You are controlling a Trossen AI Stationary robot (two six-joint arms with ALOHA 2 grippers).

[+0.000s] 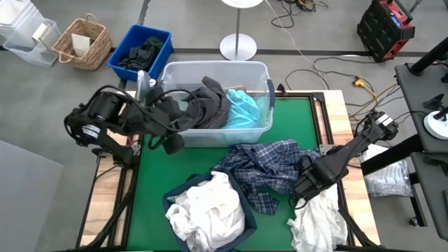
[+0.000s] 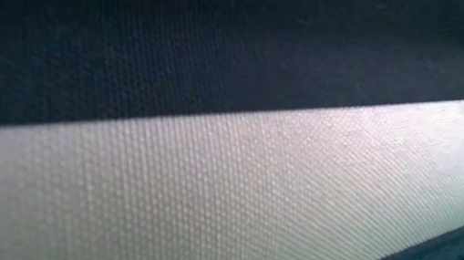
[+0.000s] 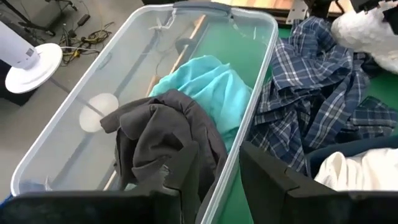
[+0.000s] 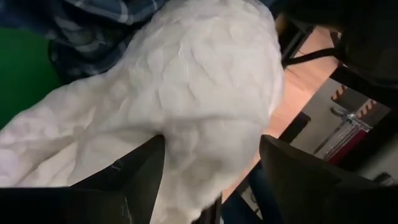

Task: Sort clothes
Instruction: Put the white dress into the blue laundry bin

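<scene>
Our right gripper (image 1: pixel 305 187) hangs over the table's near right corner with its fingers (image 4: pixel 134 177) spread wide, released; a white garment (image 4: pixel 186 99) lies bunched between and just under them, on the white pile (image 1: pixel 318 220). Just beside it, toward the table's middle, sprawls the plaid shirt (image 1: pixel 269 168), and beyond that more white clothes (image 1: pixel 206 206) fill the navy bin (image 1: pixel 170 198).

Our left gripper (image 1: pixel 159 136) sits at the near left corner of the clear tub (image 1: pixel 210 70). Its fingers grip nothing. In the tub just ahead of it lie the dark grey garment (image 3: pixel 165 143) and, touching it farther on, the teal one (image 3: pixel 208 84).
</scene>
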